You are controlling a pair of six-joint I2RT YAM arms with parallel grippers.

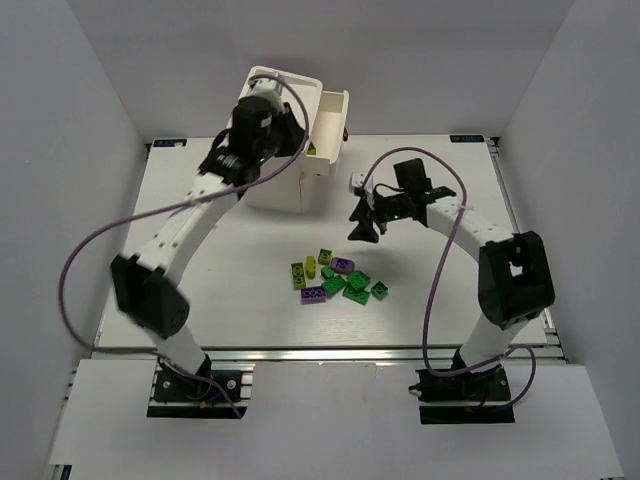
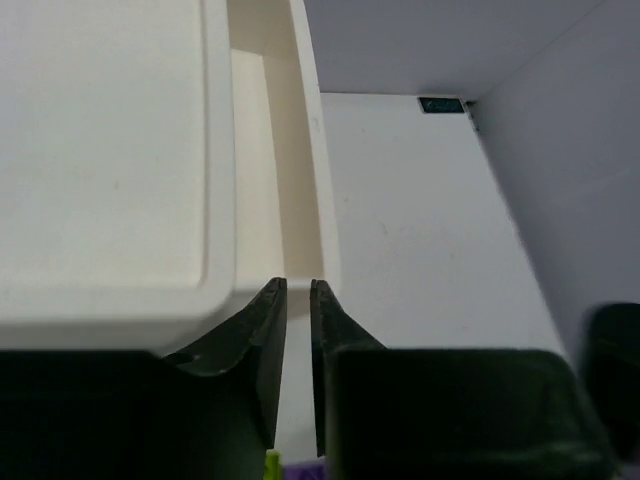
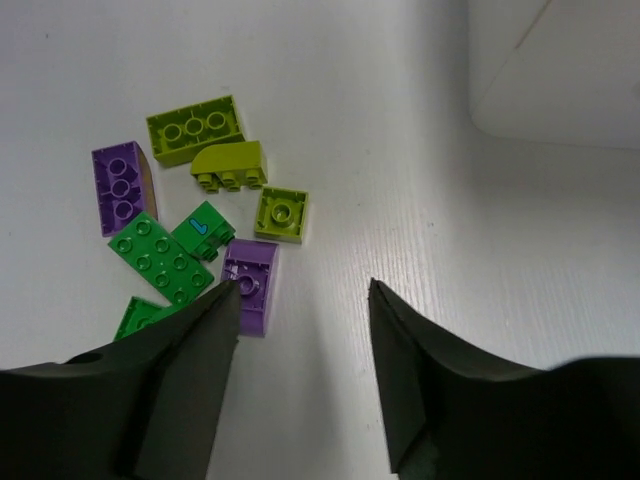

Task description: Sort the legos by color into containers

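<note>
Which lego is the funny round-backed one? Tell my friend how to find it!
Find the tall white cabinet on the table; the pile of legos lies in front of it. Of the three yellow-green bricks there, the curved brick lies in the middle: it alone has a humped, rounded back, while its neighbours are flat-topped blocks.

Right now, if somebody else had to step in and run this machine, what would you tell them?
Left pincer: nearly closed, nothing between its tips, above the pulled-out top drawer of the white cabinet.
Right pincer: open and empty, hovering over the legos.
Done: one drawer is open. It holds a yellow-green brick.
Left: the pile of yellow-green, purple and green bricks lies unsorted on the table.
</note>
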